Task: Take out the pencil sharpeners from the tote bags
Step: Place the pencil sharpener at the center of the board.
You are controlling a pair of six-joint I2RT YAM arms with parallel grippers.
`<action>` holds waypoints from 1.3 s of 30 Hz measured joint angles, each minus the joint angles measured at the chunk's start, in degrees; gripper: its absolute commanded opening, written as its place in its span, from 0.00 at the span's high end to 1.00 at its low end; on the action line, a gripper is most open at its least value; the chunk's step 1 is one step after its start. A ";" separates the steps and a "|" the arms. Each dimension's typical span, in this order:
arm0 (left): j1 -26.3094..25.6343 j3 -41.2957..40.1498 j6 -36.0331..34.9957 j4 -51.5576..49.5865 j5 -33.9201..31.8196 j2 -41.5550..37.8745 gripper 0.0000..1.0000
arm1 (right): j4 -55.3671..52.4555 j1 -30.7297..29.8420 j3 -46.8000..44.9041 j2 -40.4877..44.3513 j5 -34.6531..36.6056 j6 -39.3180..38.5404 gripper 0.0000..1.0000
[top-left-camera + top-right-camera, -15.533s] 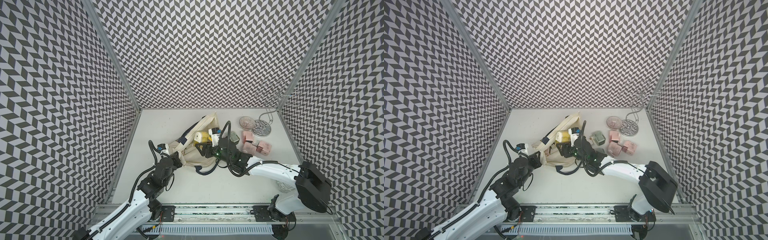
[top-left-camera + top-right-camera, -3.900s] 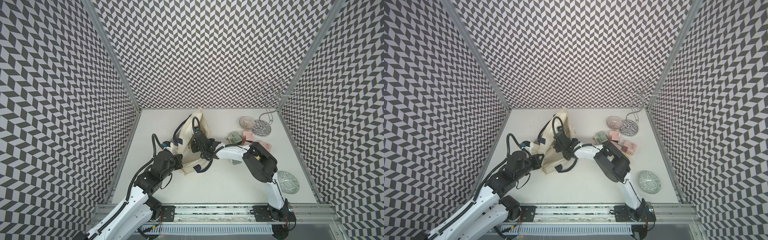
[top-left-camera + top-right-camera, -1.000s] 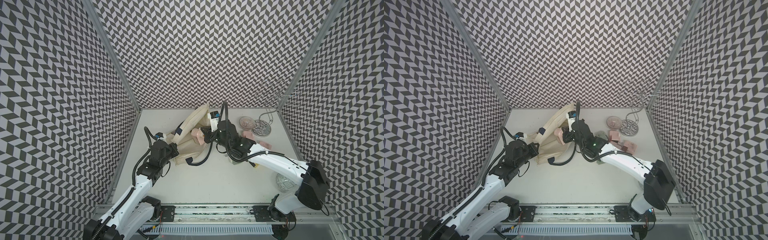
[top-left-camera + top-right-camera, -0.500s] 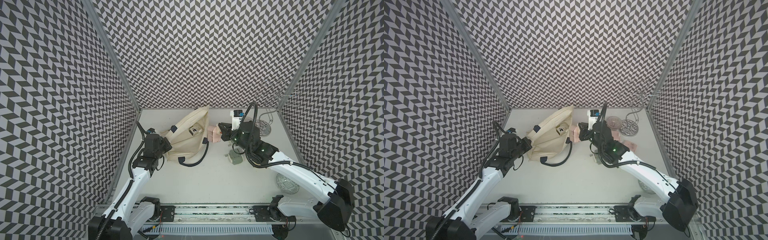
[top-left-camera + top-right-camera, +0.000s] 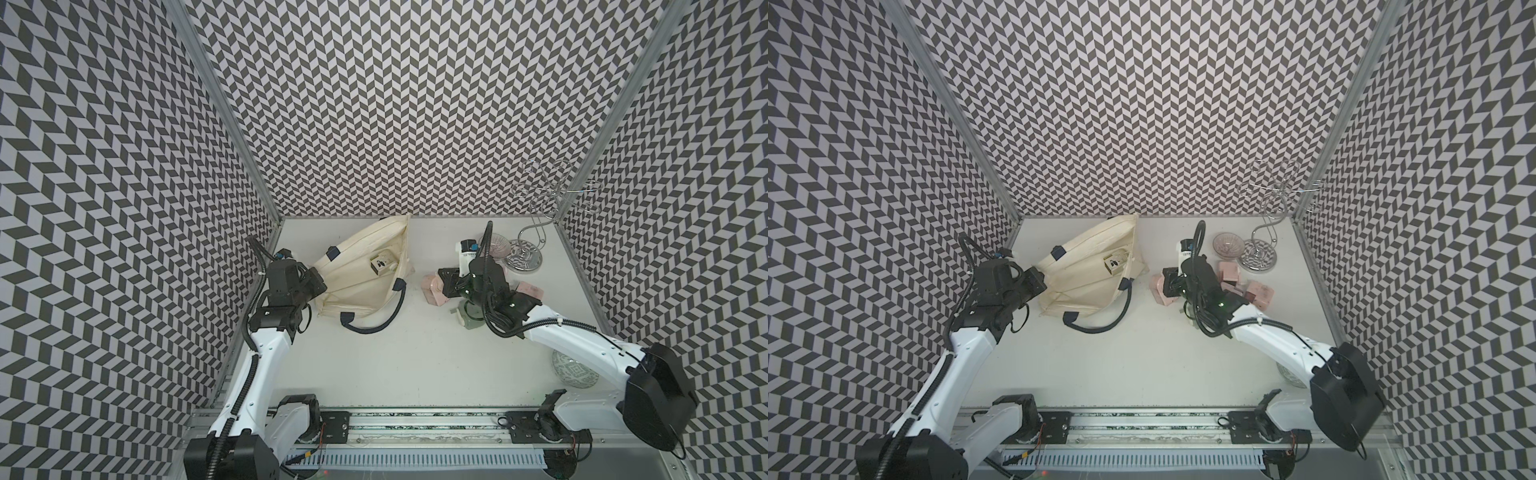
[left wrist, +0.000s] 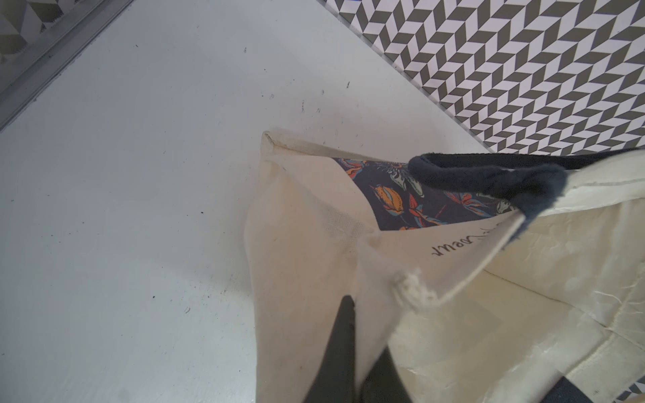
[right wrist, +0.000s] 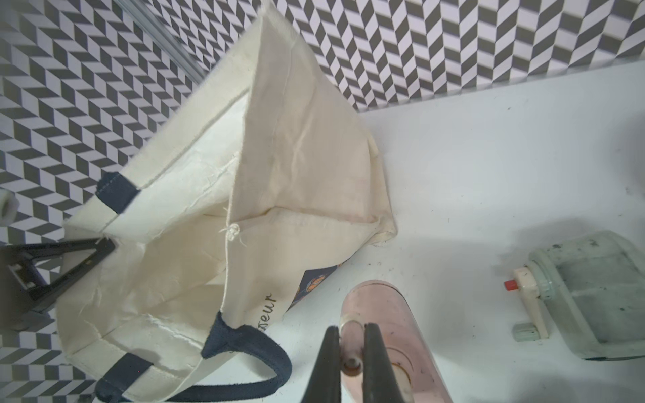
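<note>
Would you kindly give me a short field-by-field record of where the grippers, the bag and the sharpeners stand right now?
Left gripper: shut on the fabric of the cream canvas tote bag
Right gripper: shut on a pastel pink plastic pencil sharpener, outside the bag
Loose on table: sage green plastic sharpener; cluster of pink sharpeners
Unclear: small cream boxy item on or in the bag, too small to identify

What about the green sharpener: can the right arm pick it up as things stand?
Probably not yet. The right hand is shut on the pink sharpener, so it is full. The green sharpener lies close by on the table, nothing lying on it.
</note>
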State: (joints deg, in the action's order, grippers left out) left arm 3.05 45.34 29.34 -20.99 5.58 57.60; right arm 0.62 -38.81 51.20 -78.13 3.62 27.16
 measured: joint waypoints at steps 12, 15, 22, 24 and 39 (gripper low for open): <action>0.59 0.00 -1.25 -0.04 1.27 -0.09 1.00 | 5.01 1.36 -0.04 -9.40 -6.69 4.02 1.00; 0.74 0.00 -1.25 -0.04 1.60 -0.09 1.00 | 6.73 4.55 0.63 -11.87 -8.26 3.96 1.00; 0.74 0.00 -1.25 -0.04 1.68 -0.09 1.00 | 7.13 10.95 4.52 -21.70 -12.70 2.08 1.00; 0.74 0.00 -1.22 -0.04 1.70 -0.09 1.00 | 7.13 11.98 5.99 -24.20 -14.29 1.40 1.00; 0.85 0.00 -1.25 -0.04 1.88 -0.09 1.00 | 4.59 14.27 15.89 -34.29 -17.51 -2.38 0.98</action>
State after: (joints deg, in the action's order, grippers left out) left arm 3.90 45.34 28.10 -21.04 7.46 57.52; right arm 5.21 -24.53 67.09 -112.42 -13.89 24.77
